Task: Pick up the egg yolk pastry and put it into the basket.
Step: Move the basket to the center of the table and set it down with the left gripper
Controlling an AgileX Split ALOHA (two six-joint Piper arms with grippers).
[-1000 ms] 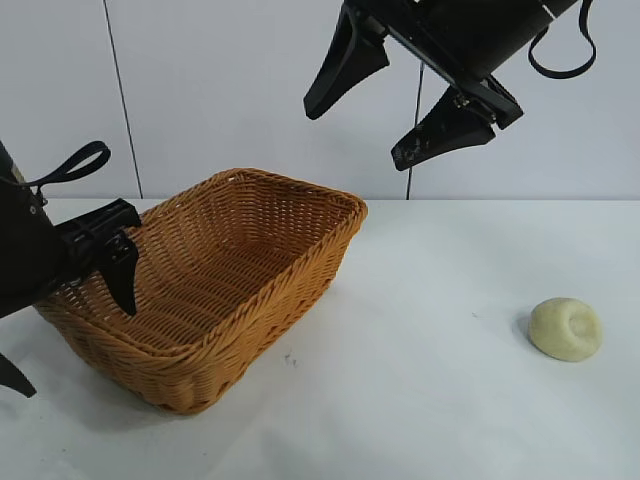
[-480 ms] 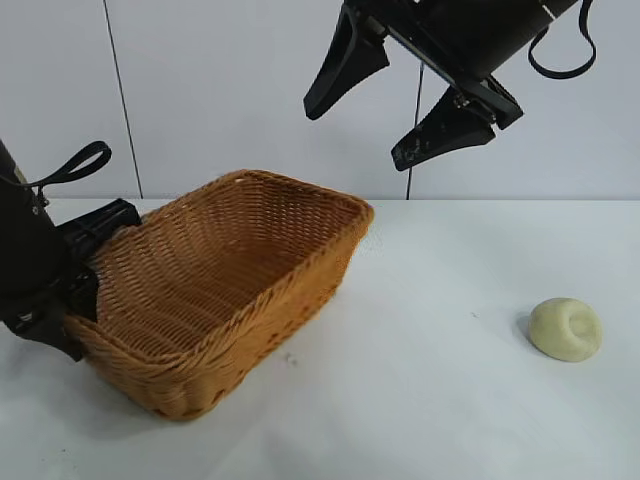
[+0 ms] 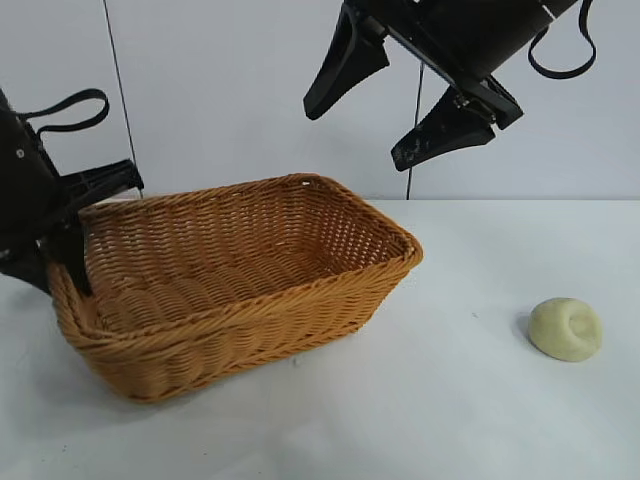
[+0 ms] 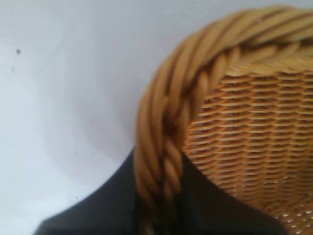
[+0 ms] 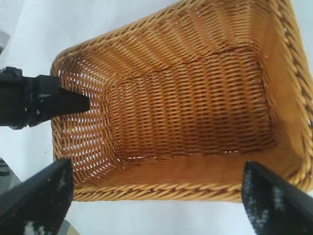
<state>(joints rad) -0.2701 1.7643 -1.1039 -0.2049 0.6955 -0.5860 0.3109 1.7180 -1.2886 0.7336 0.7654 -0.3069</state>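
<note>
A white table (image 3: 440, 400) is running back to a plain pale wall. In the exterior view the left gripper (image 3: 70, 235) is pinching the basket (image 3: 240, 285) by the braided rim of its short end, while the right gripper (image 3: 400, 90) is hanging high above with its jaws wide apart and empty. The egg yolk pastry (image 3: 566, 328) is sitting untouched on the table, well apart from the basket. The left wrist view is showing both dark fingers (image 4: 215, 205) clamping the rim between them. The right wrist view is looking down into the empty basket. Judging by this, the basket is being positioned; next the right gripper needs to descend on the pastry.
</note>
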